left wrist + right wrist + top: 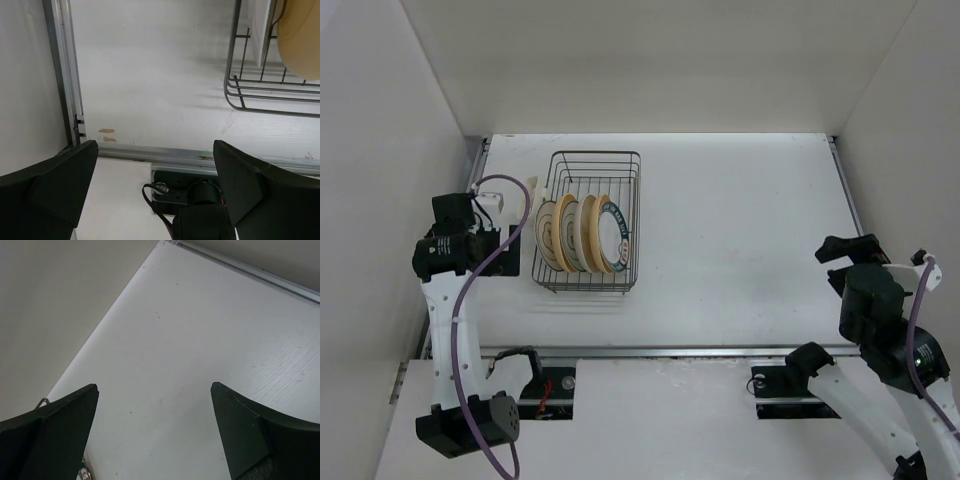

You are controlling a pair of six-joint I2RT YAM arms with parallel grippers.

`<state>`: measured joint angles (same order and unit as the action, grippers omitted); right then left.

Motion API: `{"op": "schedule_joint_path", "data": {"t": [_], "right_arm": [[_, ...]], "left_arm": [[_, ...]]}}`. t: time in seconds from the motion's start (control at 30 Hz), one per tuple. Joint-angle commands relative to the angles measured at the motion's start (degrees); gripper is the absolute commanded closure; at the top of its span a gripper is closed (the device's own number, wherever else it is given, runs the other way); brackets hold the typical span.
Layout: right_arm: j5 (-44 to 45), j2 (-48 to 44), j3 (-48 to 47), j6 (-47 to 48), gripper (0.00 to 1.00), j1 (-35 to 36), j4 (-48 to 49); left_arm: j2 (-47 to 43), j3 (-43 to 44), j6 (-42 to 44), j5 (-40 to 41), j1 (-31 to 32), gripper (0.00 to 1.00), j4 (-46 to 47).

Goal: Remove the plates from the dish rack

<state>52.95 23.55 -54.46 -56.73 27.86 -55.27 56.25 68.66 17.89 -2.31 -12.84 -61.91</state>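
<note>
Since every plate I can see stands inside the dish rack (pixel 596 153), I judge the unloading has not begun. The plates (pixel 582 233) are packed upright, on edge, in the near half of the rack. A yellow-tan plate (pixel 549 236) is second from the left end of the row, paler ones are in the middle, and the teal-rimmed plate (pixel 617 236) is at the right end. They overlap too much from above for a sure count; six is my guess. The far half of the rack looks bare, and no plate lies out on the table (pixel 740 230).

My left gripper (pixel 155 150) hangs just beside the left side of the rack, jaws spread wide and holding nothing. Through its wrist camera I see a rounded corner of the wire basket up to one side, with the edge of a tan plate behind the wires, and table, a metal rail and a black device between my fingers (pixel 60 180). My right gripper (pixel 154 387) is well apart from the rack, over the right part of the table. It too is fully spread and empty, looking down at bare surface.

So the whole job is left: each plate has to be lifted out and set down on the table. The left arm looks best placed to start.
</note>
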Motion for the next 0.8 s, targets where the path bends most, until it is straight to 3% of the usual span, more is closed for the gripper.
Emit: {"op": "schedule_joint_path", "data": {"t": [0.0,0.17,0.27,0.4,0.43,0.53,0.63,0.7,0.73,0.77], "right_arm": [[-3.5,-0.1,0.1,7.1,0.0,0.5,5.5],[-2.9,1.2,-1.3,8.4,0.0,0.5,5.5],[-3.7,2.7,-2.6,11.3,0.0,0.5,9.6],[-7.1,6.9,-3.6,15.9,0.0,0.5,15.4],[-7.6,8.1,-3.6,16.5,0.0,0.5,16.2],[-8.9,11.6,-4.2,17.6,0.0,0.5,19.0],[-9.4,14.0,-3.1,18.3,0.0,0.5,21.7],[-10.1,14.5,-3.1,18.3,0.0,0.5,22.4],[-10.1,15.1,-2.5,18.3,0.0,0.5,23.2],[-10.1,15.1,-2.5,18.3,0.0,0.5,23.2]], "left_arm": [[-1.0,2.2,-0.1,4.4,-0.1,0.0,0.5],[1.3,4.3,1.0,10.7,-0.1,0.0,-1.7],[2.9,7.5,2.5,-1.1,-0.1,0.0,-4.3],[9.9,21.4,1.8,-20.2,-0.1,0.03,-7.3],[14.6,24.1,1.8,-25.6,0.4,0.11,-8.2],[22.0,33.2,1.1,-25.9,5.1,0.25,-11.4],[29.9,37.7,-0.2,-20.2,10.8,0.42,-11.9],[33.7,37.7,-2.4,-12.2,13.3,0.53,-9.8],[34.6,37.7,-2.9,-11.2,13.3,0.63,-9.2],[35.4,37.1,-2.9,-11.1,13.3,0.65,-8.5]]}}
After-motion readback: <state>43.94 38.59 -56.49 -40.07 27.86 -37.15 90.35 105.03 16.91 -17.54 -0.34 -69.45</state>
